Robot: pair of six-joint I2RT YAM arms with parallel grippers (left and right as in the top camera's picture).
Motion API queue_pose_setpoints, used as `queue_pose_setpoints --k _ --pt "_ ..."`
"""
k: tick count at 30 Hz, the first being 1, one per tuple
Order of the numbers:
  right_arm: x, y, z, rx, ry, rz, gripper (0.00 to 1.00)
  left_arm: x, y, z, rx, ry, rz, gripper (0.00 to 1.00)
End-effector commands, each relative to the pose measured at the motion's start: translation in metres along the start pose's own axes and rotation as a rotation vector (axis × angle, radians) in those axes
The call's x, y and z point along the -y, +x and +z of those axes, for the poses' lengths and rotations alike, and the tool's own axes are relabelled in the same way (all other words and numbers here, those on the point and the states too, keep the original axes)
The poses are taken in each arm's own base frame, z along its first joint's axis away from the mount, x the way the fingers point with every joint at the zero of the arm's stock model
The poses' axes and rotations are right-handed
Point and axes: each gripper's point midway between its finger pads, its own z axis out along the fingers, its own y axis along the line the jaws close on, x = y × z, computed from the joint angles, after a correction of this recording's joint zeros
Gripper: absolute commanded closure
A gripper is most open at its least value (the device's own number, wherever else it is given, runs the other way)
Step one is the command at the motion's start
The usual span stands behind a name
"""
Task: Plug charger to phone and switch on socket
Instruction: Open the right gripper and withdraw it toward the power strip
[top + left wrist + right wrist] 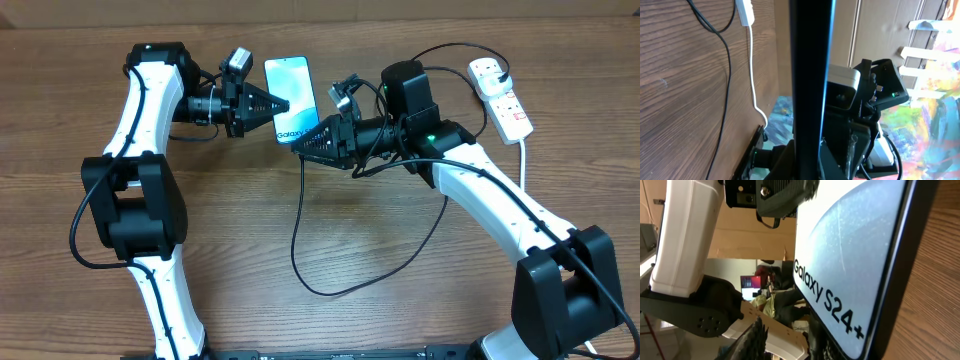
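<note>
Overhead, the phone (290,80) sits clamped in the left claw (282,103), the right claw (301,143), grip unclear, at its lower edge.

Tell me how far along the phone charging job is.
Done: the charger's white adapter looks seated in the socket. In hand: the left jaws clamp the phone, and the right jaws are opening around the charger tip at its bottom edge; whether it is in, I cannot tell. Left: flipping the socket switch, whose state is too small to see.
</note>
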Motion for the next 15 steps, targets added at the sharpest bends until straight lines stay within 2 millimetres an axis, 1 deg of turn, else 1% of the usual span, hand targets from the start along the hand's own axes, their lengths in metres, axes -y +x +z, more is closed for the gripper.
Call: queue_pose_setpoints --k 1,3,5,9,12,15 --pt "-0.001 -0.008 -0.003 0.021 0.001 -0.025 0.60 0.006 0.003 0.005 -0.012 0.001 0.053 0.96" --pt "-0.001 -0.008 -0.003 0.021 0.001 -0.025 0.55 0.006 0.003 0.005 -0.012 0.001 0.053 0.96" --pt "-0.001 -0.008 -0.003 0.021 0.002 -0.033 0.48 0.006 0.002 0.004 -0.010 0.001 0.053 0.96" --pt "0.003 -0.008 -0.003 0.029 0.020 -0.044 0.40 0.005 0.001 0.002 -0.004 0.001 0.053 0.96" --pt "0.013 -0.009 -0.004 0.048 0.066 -0.022 0.36 0.005 -0.001 -0.003 0.008 -0.001 0.063 0.96" --pt "0.031 -0.011 -0.006 0.081 0.149 0.024 0.33 0.001 -0.005 -0.008 0.019 -0.014 0.105 0.96"
